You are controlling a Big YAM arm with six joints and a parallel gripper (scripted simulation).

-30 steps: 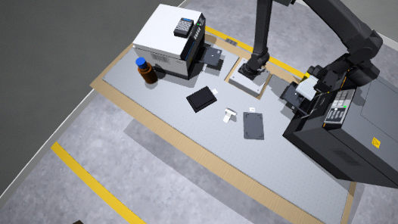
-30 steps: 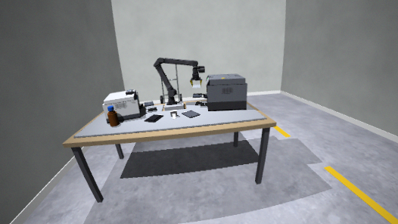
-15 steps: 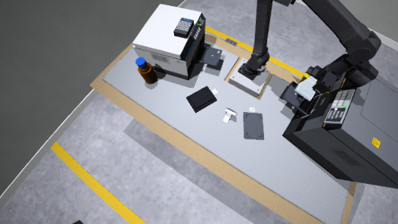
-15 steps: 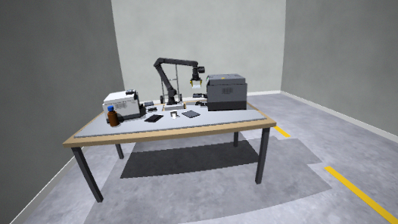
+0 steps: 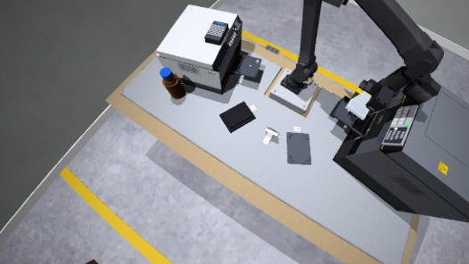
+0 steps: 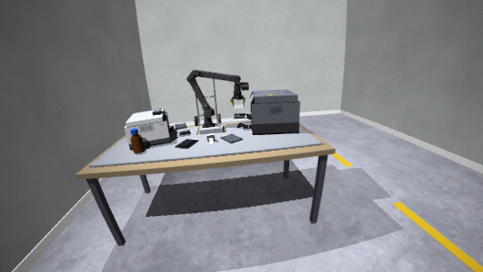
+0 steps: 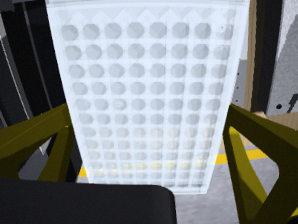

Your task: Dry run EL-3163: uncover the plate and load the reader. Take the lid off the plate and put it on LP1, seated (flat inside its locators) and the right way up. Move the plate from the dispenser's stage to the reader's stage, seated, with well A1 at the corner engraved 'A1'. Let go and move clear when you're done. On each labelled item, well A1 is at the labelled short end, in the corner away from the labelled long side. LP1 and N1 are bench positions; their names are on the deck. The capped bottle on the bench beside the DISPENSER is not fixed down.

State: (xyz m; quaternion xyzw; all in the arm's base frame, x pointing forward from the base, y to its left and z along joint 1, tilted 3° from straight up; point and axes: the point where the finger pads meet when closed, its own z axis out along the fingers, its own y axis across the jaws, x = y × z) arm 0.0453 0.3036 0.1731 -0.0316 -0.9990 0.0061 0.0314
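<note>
The translucent white plate (image 5: 357, 106) (image 6: 238, 105) (image 7: 157, 70) is between the yellow fingers of my gripper (image 6: 238, 100) (image 7: 148, 111), which is shut on its long sides. It hangs level, above the reader's stage (image 5: 341, 111) (image 6: 241, 116). Its rows of wells show in the wrist view; the A1 corner cannot be read. The dispenser's stage (image 5: 250, 63) shows no plate. A black nest (image 5: 237, 117) (image 6: 186, 143) and a dark grey one with corner locators (image 5: 299, 148) (image 6: 231, 138) lie on the deck; their names are too small to read. I cannot make out the lid separately.
The dark reader (image 5: 401, 174) (image 6: 275, 115) stands close beside the held plate. The white dispenser (image 5: 196, 36) (image 6: 148, 132) is at the other end, with the blue-capped brown bottle (image 5: 173, 86) (image 6: 137, 142) upright beside it. A small white piece (image 5: 269, 135) (image 6: 211, 139) stands between the nests.
</note>
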